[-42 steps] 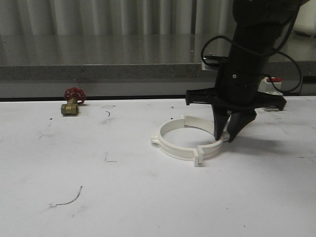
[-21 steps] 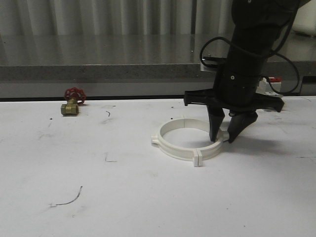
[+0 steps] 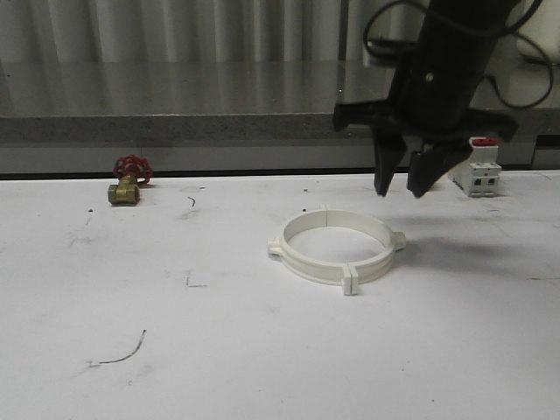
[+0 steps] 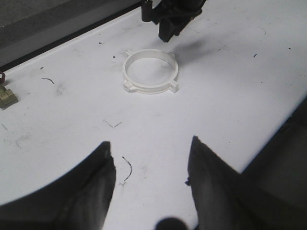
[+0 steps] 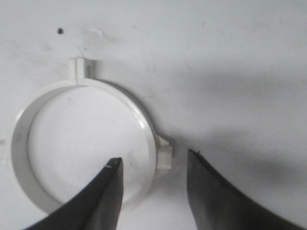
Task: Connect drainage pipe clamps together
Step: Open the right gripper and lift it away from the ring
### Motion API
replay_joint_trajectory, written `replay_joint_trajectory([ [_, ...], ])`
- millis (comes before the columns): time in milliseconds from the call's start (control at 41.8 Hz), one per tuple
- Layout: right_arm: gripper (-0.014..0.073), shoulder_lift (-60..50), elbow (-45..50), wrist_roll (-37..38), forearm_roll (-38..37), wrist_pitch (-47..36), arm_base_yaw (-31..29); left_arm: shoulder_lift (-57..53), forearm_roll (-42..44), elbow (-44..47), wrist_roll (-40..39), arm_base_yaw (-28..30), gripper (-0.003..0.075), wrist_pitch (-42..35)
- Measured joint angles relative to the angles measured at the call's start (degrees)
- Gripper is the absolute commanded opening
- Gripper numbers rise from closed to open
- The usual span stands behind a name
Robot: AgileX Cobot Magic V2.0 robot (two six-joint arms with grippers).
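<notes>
In the front view, the clamps (image 3: pixel 332 245) lay flat on the white table (image 3: pixel 262 350), closed into one ring right of centre, with tabs at the near, left and right sides. The right gripper (image 3: pixel 402 186) hung above the ring's far right edge, clear of it, its dark fingers parted and holding nothing. A brass valve (image 3: pixel 128 184) with a red handle stood well off to the left near the table's back edge, and a white breaker (image 3: pixel 478 175) with a red top stood behind the right arm.

In the left wrist view, the left gripper (image 4: pixel 151 165) hung over bare table with its two fingers wide apart and empty. The ring (image 4: pixel 150 72) lay well ahead of it, with the right gripper (image 4: pixel 169 29) just beyond the ring. A bit of the valve (image 4: pixel 6 98) showed at the picture's edge.

In the right wrist view, the clamps (image 5: pixel 84 148) lay directly below the right gripper (image 5: pixel 152 165). One finger (image 5: pixel 103 196) stood over the ring's inside, the other (image 5: pixel 211 196) outside it, with the wall and a tab in the gap between them. The fingers were spread and I could not tell any contact with the ring.
</notes>
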Motion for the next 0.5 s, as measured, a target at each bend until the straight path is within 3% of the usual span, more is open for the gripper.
replay_joint_trajectory([
  [239, 0.0346, -13.2, 0.2, -20.8, 3.3, 6.9, 0.0, 0.0, 0.0, 0.0, 0.0, 0.0, 0.0347, 0.0],
  [502, 0.0346, -31.0, 8.3, -24.0, 5.1, 8.2, 0.0, 0.0, 0.0, 0.0, 0.0, 0.0, 0.0347, 0.0],
])
